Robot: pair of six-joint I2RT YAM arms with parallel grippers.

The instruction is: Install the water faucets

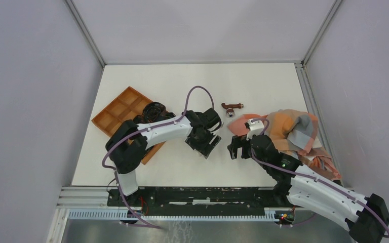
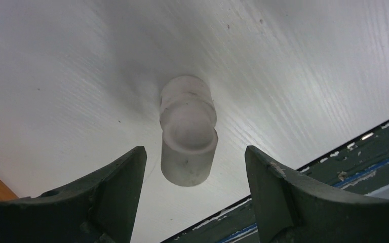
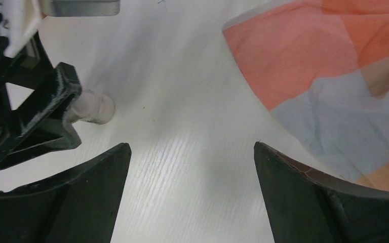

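Left wrist view: shows left gripper [image 2: 193, 152] spread wide, empty, straddling white elbow fitting [image 2: 187, 109] without contact. Shows right gripper [image 3: 191, 147] likewise wide, empty. Puts water faucet [image 1: 231, 107] loose on table [image 1: 182, 81], 1 o'clock from left gripper, untouched. Judged barely begun: grasping, mating all remaining.

Bright, even light; soft wrist-view blur.

Overhead view, two close wrist views
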